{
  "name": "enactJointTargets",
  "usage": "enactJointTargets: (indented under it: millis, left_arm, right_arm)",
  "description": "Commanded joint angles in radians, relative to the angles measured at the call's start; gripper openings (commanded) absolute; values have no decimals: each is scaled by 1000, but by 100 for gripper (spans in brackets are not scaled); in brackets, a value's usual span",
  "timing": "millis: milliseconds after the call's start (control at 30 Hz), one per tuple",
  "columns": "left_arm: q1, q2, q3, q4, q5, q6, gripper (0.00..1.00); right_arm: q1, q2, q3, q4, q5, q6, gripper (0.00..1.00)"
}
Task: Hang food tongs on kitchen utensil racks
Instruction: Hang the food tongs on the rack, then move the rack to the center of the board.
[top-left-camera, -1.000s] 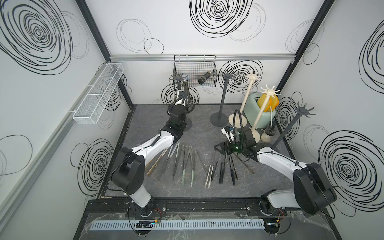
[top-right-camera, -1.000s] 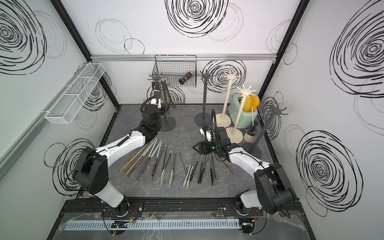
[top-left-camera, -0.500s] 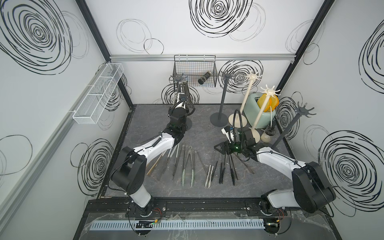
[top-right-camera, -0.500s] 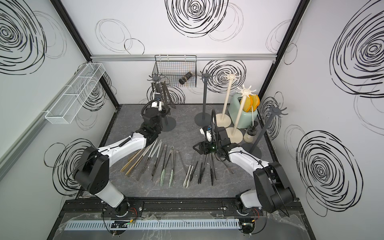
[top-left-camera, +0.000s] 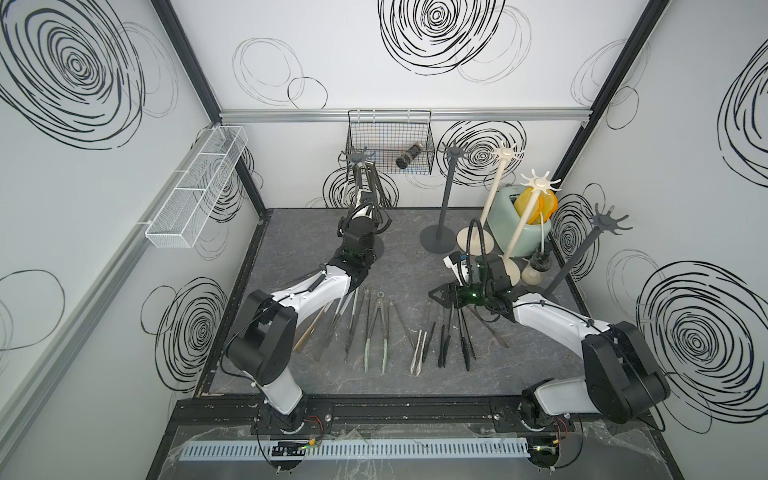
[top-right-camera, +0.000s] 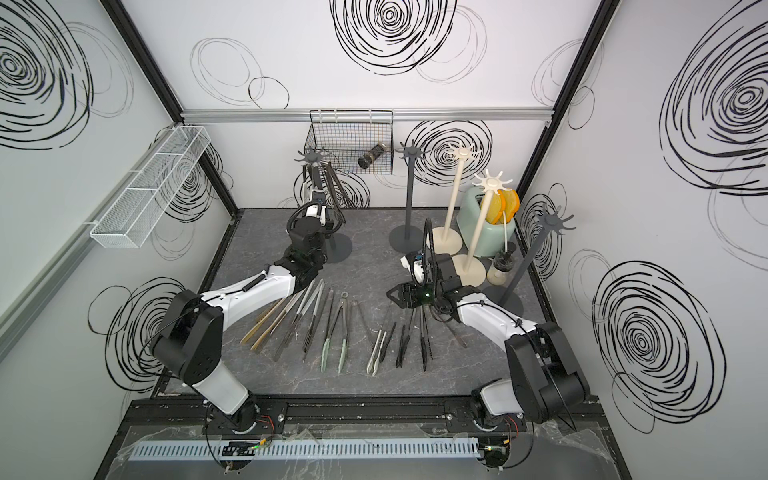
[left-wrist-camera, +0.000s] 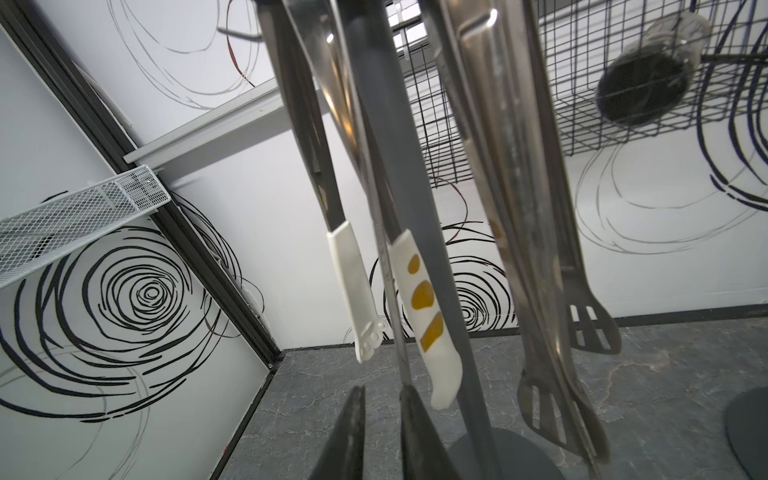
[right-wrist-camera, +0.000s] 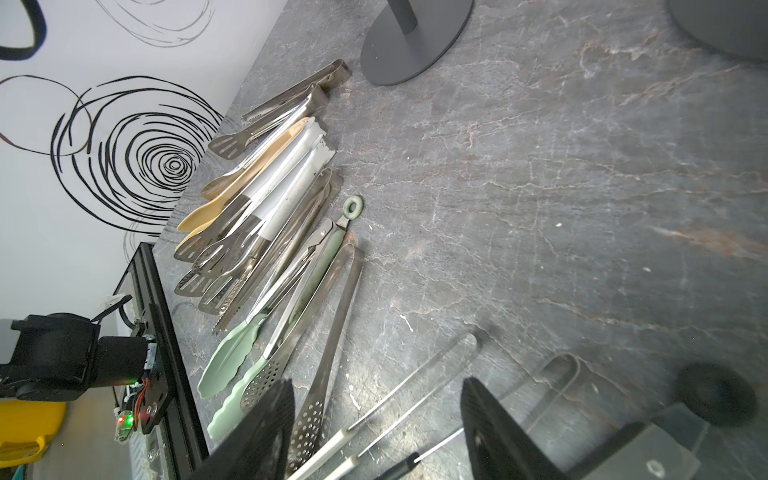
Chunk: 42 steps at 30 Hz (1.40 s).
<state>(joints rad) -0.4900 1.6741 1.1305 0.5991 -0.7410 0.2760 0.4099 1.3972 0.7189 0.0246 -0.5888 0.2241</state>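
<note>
The left pincer (left-wrist-camera: 382, 395), jaws parted narrowly with a thin steel tong arm at its tips, points up the dark grey rack (top-left-camera: 357, 158) at the tabletop's (top-left-camera: 409, 270) 11 o'clock, arm stretched toward 12. Hung tongs (left-wrist-camera: 353, 291) dangle there. The right pincer (right-wrist-camera: 378, 386), jaws wide and empty, faces 9 o'clock, low over loose tongs (right-wrist-camera: 270, 232) lying flat.

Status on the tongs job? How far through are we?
Done: several hung tongs on the far dark grey rack.
In hand: nothing. The left gripper is slightly open beside them, and the right gripper is open above the table row.
Left: most tongs on the table. The other four racks look bare.
</note>
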Motion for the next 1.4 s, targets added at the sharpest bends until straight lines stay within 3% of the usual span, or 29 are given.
enactJointTargets:
  millis: [0,133,333,533,667,1000,1367]
  left_arm:
    - [-4,-33,-10,15,-2,-27,24]
    - [-13,-109,-43,-50,36,-81,29]
    - [-24,-319,-229,-105,201,-295,35]
    - [-33,-494,-429,-59,421,-488,48]
    - [-49,-569,-536,23,536,-579,50]
    - [-165,-702,-738,139,484,-589,57]
    - [-169,-758,-801,107,474,-578,58]
  right_arm:
    - [-8,10,-7,15,-4,1,67]
    - [-37,7,10,-14,42,13,67]
    - [-78,16,64,-16,127,33,73]
    - [-78,88,164,116,286,24,83]
    - [-78,181,261,234,415,12,85]
    - [-80,442,481,446,622,-88,86]
    - [-94,681,748,463,649,-138,83]
